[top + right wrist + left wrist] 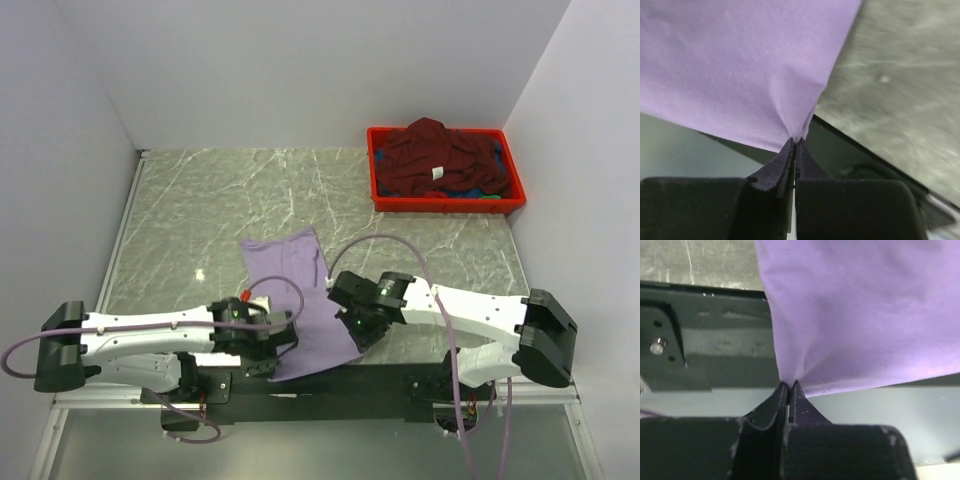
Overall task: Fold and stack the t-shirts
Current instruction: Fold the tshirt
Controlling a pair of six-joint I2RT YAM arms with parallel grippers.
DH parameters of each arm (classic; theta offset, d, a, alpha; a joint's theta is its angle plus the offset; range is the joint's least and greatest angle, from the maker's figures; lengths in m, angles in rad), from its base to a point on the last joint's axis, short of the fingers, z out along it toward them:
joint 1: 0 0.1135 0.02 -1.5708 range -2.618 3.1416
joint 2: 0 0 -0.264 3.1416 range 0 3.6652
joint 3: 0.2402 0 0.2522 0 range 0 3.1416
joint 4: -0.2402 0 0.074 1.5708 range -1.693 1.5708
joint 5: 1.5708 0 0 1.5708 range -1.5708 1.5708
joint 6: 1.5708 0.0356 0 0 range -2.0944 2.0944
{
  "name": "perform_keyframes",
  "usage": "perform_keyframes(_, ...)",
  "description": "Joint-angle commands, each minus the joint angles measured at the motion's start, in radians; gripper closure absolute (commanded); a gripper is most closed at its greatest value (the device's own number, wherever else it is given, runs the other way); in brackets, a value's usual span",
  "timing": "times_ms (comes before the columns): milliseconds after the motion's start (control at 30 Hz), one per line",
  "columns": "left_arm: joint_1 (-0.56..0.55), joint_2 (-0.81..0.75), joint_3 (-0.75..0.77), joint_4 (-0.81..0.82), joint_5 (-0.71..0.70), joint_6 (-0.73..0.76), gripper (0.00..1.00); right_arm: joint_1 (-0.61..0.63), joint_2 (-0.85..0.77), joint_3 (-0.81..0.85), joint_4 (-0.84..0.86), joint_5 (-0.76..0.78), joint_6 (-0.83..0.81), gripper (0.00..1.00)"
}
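Since the lavender t-shirt (298,290) lies on the table (190,200) with its long axis running away from me and its near hem at the front edge, I judge the fold must carry that hem toward the far end. My left gripper (789,386) is clamped on the near left corner, my right gripper (796,142) on the near right. Both arms are low and reach inward, equally near.
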Motion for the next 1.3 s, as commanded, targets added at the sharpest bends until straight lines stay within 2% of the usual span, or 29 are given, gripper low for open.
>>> perform_keyframes(0, 0.090, -0.004, 0.152, -0.205, -0.029, 0.045, 0.99, -0.028, -0.019, 0.139, -0.228, 0.123, -0.043, 1.00)
perform_keyframes(67, 0.175, -0.013, 0.239, -0.237, -0.086, 0.119, 0.99, -0.066, 0.009, 0.274, -0.274, 0.138, -0.066, 1.00)
perform_keyframes(100, 0.265, -0.014, 0.266, -0.238, -0.104, 0.197, 0.99, -0.080, 0.019, 0.319, -0.287, 0.143, -0.087, 1.00)
perform_keyframes(167, 0.357, -0.013, 0.327, -0.228, -0.147, 0.286, 0.99, -0.132, 0.064, 0.448, -0.310, 0.158, -0.109, 1.00)
perform_keyframes(200, 0.440, -0.008, 0.345, -0.213, -0.160, 0.369, 0.99, -0.155, 0.081, 0.485, -0.307, 0.155, -0.136, 1.00)
perform_keyframes(267, 0.514, 0.019, 0.388, -0.190, -0.192, 0.443, 0.99, -0.213, 0.140, 0.583, -0.296, 0.143, -0.164, 1.00)
perform_keyframes(300, 0.583, 0.028, 0.398, -0.176, -0.189, 0.509, 0.99, -0.227, 0.163, 0.617, -0.293, 0.149, -0.185, 1.00)
perform_keyframes(500, 0.802, 0.088, 0.393, 0.037, -0.120, 0.653, 0.99, -0.339, 0.348, 0.816, -0.242, 0.131, -0.239, 1.00)
perform_keyframes(700, 0.931, 0.177, 0.370, 0.221, -0.091, 0.695, 0.99, -0.397, 0.530, 0.971, -0.176, 0.103, -0.258, 1.00)
perform_keyframes(900, 1.003, 0.278, 0.323, 0.399, -0.080, 0.722, 0.99, -0.443, 0.668, 1.066, -0.083, 0.093, -0.259, 1.00)
perform_keyframes(1000, 1.031, 0.337, 0.298, 0.502, -0.078, 0.727, 0.99, -0.465, 0.717, 1.072, -0.018, 0.093, -0.236, 1.00)
perform_keyframes(1267, 1.062, 0.458, 0.274, 0.640, -0.137, 0.724, 0.97, -0.489, 0.794, 1.025, 0.163, 0.093, -0.212, 1.00)
